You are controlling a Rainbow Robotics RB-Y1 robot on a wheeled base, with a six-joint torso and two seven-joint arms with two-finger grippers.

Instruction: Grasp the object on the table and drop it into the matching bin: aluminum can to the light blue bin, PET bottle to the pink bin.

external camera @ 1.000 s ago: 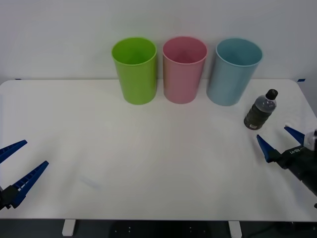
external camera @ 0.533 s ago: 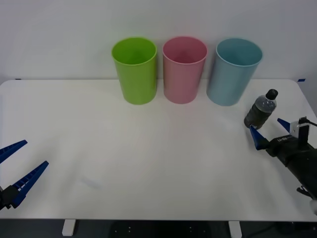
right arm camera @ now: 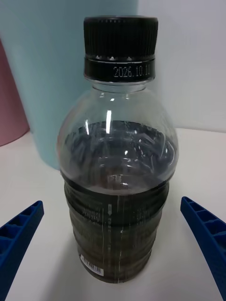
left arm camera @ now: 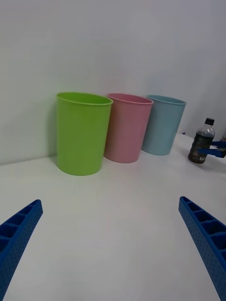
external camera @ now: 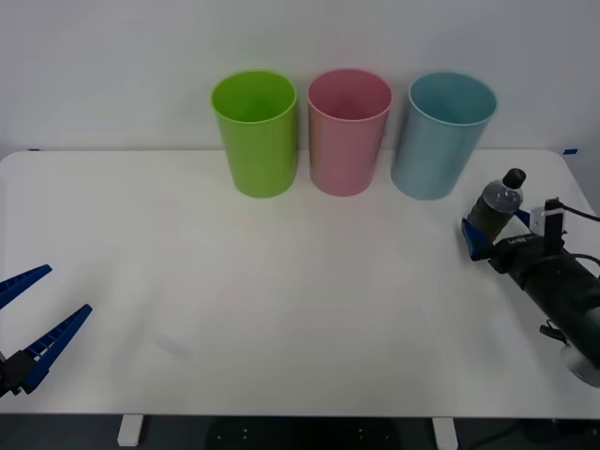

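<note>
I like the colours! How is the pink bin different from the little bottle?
The pink bin is tall, solid pink and open on top; the bottle is much shorter, see-through with dark brown liquid, and shut with a black cap. The pink bin stands between a green bin and a light blue bin; the bottle stands between the right gripper's open fingers. Both stand upright on the white table.

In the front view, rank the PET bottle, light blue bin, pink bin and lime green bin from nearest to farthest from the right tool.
1. PET bottle: between the open fingers of the right tool, at the table's right edge.
2. Light blue bin: rightmost bin.
3. Pink bin: middle bin.
4. Lime green bin: leftmost bin.
</note>
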